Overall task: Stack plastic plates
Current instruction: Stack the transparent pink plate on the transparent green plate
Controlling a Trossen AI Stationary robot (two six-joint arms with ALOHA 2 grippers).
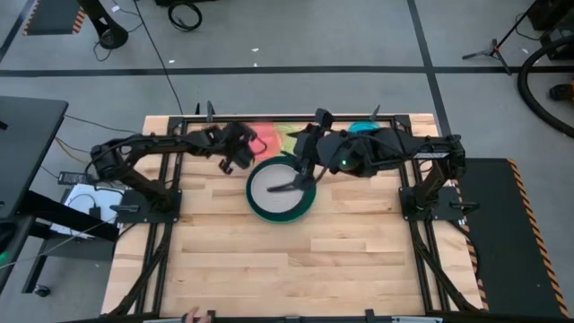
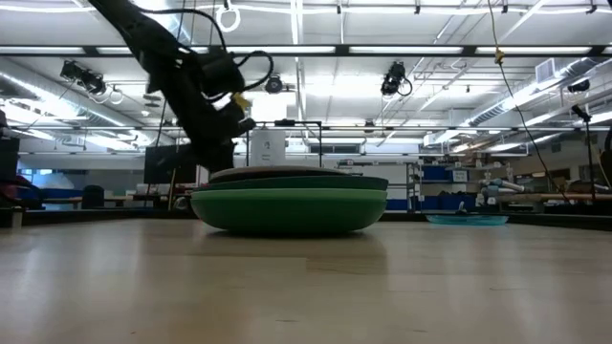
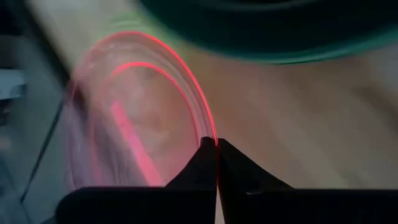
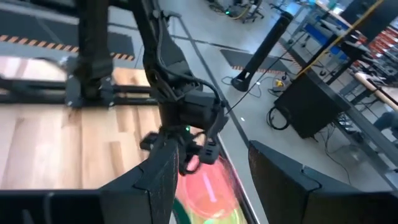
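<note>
The left gripper (image 3: 216, 163) has its fingers pinched on the rim of the translucent red plate (image 3: 134, 118), near the counter's (image 1: 269, 260) far edge, just beside the stack of plates (image 1: 281, 190). The right gripper (image 1: 285, 187) hovers over that stack, fingers half open and holding nothing. The stack shows green plates (image 2: 289, 208) below and a pale grey one (image 1: 276, 185) on top; its dark middle layers are hard to separate. A blue plate (image 2: 467, 219) lies apart.

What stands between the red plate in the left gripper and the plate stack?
Nothing visible. The left gripper is shut on the red plate's rim near the table's far edge, and the stack sits beside it across bare wood. The right gripper hangs open over the stack's top, which could crowd the placement.
</note>
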